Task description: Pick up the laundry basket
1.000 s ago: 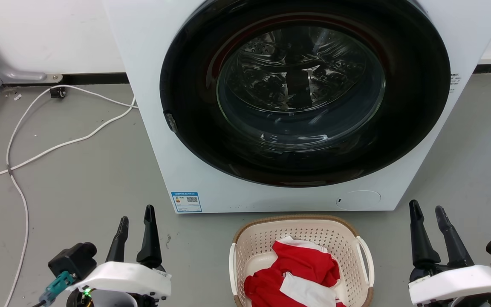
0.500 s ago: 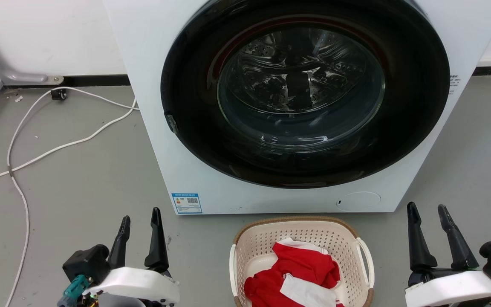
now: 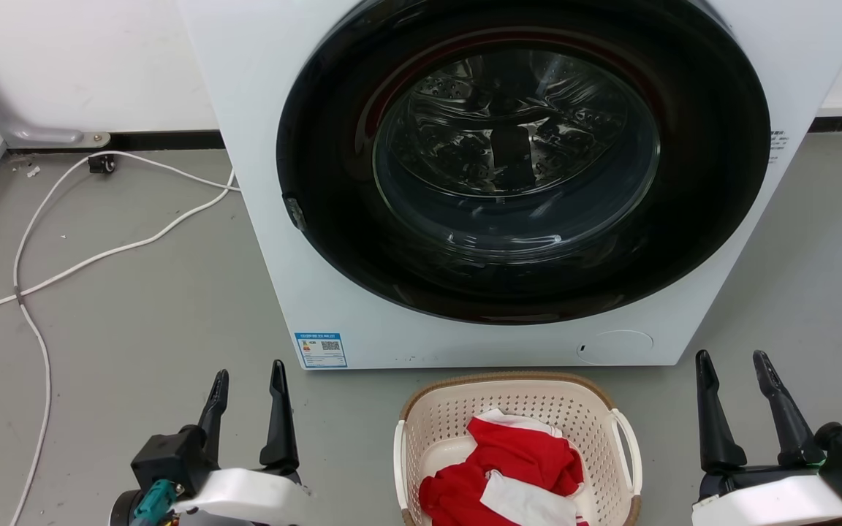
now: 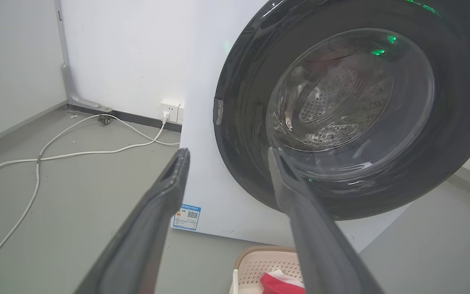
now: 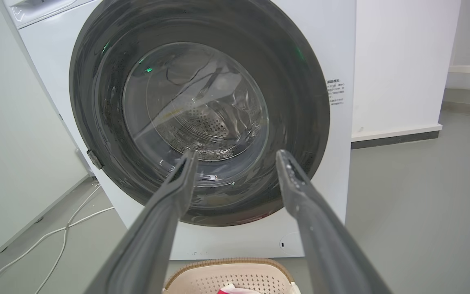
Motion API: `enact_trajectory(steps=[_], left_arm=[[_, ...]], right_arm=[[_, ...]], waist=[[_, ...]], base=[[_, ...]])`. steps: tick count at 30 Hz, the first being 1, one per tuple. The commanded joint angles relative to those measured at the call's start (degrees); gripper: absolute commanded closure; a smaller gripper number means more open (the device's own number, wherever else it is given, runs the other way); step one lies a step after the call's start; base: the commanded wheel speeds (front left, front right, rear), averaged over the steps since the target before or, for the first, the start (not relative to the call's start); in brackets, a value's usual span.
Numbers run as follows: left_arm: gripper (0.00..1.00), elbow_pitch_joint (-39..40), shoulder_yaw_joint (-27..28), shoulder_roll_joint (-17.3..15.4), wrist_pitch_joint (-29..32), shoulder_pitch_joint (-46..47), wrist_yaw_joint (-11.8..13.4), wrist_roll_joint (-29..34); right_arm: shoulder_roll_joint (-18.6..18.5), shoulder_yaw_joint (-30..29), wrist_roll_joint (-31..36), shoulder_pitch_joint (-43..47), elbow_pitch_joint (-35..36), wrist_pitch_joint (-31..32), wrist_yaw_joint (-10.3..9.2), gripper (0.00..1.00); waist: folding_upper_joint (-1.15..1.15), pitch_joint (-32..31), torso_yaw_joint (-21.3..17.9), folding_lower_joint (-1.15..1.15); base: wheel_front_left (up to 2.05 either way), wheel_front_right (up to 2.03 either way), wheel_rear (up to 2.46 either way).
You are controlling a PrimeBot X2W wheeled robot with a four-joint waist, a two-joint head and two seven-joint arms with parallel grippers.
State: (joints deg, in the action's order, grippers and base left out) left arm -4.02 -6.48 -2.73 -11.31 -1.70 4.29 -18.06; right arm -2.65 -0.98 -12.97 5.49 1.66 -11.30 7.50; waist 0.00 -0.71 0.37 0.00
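Note:
The laundry basket [image 3: 596,427], cream perforated plastic with a brown rim and white loop handles, stands on the grey floor just in front of the washer, at the bottom middle of the head view. Red and white cloth [image 3: 509,467] lies inside it. My left gripper [image 3: 249,371] is open, well to the basket's left and apart from it. Off to the basket's right, my right gripper [image 3: 731,356] is open too, with nothing between its fingers. The left wrist view catches the basket's far rim [image 4: 259,250] low down; in the right wrist view the basket [image 5: 227,277] sits between the fingers.
A white front-loading washer [image 3: 260,183] with a large dark round door [image 3: 523,161] rises right behind the basket. White cables [image 3: 99,256] trail across the floor at the left toward a wall socket [image 4: 170,110]. Grey floor lies on both sides of the basket.
Both grippers have slid lower in the head view; the left one has also shifted right, toward the basket. The basket has stayed in place.

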Motion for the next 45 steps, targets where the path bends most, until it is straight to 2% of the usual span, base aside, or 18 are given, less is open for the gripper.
enact_trajectory(steps=[1,33,45], left_arm=[[0.00,0.36,-0.12,-0.18,-0.54,-0.32,0.27,1.11],[0.00,0.98,-1.75,-0.22,-4.02,-2.19,1.89,12.93],[0.00,0.64,-1.70,-0.21,-3.97,-2.23,1.67,12.59]], right_arm=[[-0.30,0.08,1.17,0.48,0.70,-0.51,-0.02,0.00],[-0.36,-0.05,8.41,3.13,1.30,-4.02,-0.02,0.00],[-0.36,-0.52,6.84,2.62,0.75,-3.92,-0.02,0.00]], waist=[[0.00,-0.01,0.02,0.00],[0.00,0.23,0.05,0.00],[0.00,0.70,0.15,0.00]], base=[[0.00,0.00,0.00],[0.00,0.00,0.00],[0.00,0.00,0.00]])
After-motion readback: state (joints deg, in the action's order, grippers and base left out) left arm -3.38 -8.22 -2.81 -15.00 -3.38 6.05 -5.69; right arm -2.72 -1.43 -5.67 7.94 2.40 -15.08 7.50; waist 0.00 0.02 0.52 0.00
